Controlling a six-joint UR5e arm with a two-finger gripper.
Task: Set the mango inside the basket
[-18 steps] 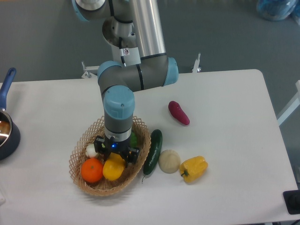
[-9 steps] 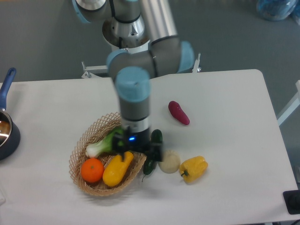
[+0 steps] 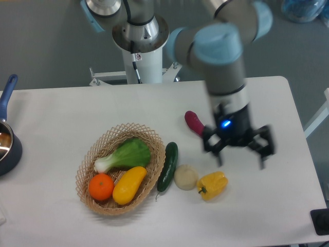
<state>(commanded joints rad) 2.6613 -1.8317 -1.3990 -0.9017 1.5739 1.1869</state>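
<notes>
The mango (image 3: 128, 185), yellow-orange and elongated, lies inside the wicker basket (image 3: 86, 163) at the lower left of the table, between an orange (image 3: 101, 187) and a leafy green vegetable (image 3: 126, 154). My gripper (image 3: 236, 150) hangs over the right half of the table, far to the right of the basket and high up, to the right of a yellow bell pepper (image 3: 212, 185). It is blurred by motion. Its fingers look spread apart and nothing shows between them.
A dark green cucumber (image 3: 168, 165) lies against the basket's right rim, with a pale round vegetable (image 3: 185, 177) beside it. A purple vegetable (image 3: 195, 122) sits behind the gripper. A blue-handled pot (image 3: 6, 146) stands at the left edge, a black object (image 3: 321, 221) at the bottom right.
The gripper has left the basket and swung right across the table, empty. The mango stays lying in the basket, and the leafy vegetable is now uncovered.
</notes>
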